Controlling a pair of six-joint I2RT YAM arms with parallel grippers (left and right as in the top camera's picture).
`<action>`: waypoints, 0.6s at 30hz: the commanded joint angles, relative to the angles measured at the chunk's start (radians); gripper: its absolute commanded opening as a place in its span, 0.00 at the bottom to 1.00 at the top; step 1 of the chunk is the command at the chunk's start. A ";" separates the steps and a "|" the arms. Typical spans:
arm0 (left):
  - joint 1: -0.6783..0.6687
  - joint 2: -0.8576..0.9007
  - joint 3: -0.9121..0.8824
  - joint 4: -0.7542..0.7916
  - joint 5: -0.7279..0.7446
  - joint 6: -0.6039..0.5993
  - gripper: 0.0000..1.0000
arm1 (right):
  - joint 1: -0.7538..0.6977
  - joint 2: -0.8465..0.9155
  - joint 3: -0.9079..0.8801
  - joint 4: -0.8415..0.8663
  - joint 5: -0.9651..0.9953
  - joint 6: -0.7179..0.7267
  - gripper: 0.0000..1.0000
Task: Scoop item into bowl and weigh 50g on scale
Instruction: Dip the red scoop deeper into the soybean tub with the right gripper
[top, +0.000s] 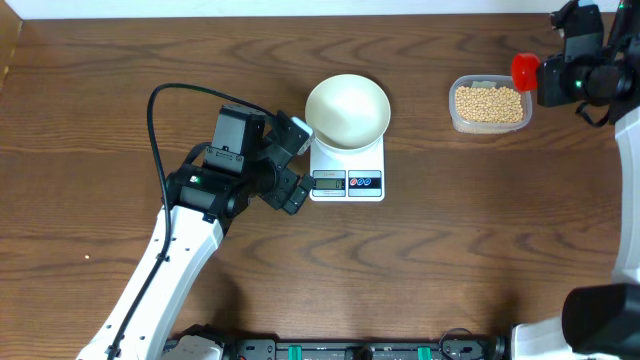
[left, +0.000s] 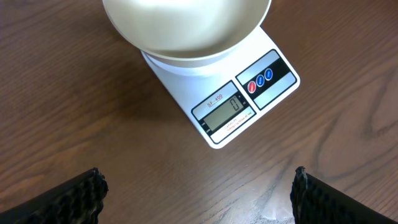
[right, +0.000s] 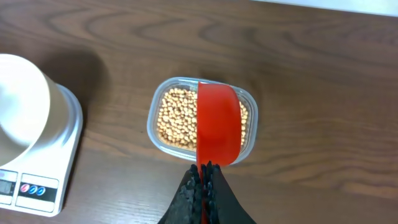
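The white bowl (top: 347, 110) sits empty on the white scale (top: 347, 180); in the left wrist view the bowl (left: 186, 28) tops the scale (left: 224, 93), whose display reads 0. Tan beans (top: 489, 103) fill a clear tub (top: 454, 112) at the back right; they also show in the right wrist view (right: 177, 115). My right gripper (right: 204, 169) is shut on the handle of a red scoop (right: 219, 127) held above the tub; the scoop shows red in the overhead view (top: 525, 69). My left gripper (left: 198, 186) is open and empty, just left of the scale's front.
The clear tub (right: 155, 134) stands about a hand's width right of the scale (right: 37, 155). The left arm's black cable (top: 160, 110) loops over the table at the left. Bare wood lies in front of the scale.
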 joint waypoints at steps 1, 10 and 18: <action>0.001 0.008 0.005 -0.003 0.015 0.017 0.96 | -0.006 0.076 0.017 -0.007 0.054 -0.012 0.01; 0.001 0.008 0.005 -0.003 0.015 0.017 0.96 | -0.006 0.174 0.017 0.010 0.093 -0.038 0.01; 0.001 0.008 0.005 -0.003 0.015 0.017 0.96 | -0.006 0.262 0.016 0.044 0.093 0.024 0.01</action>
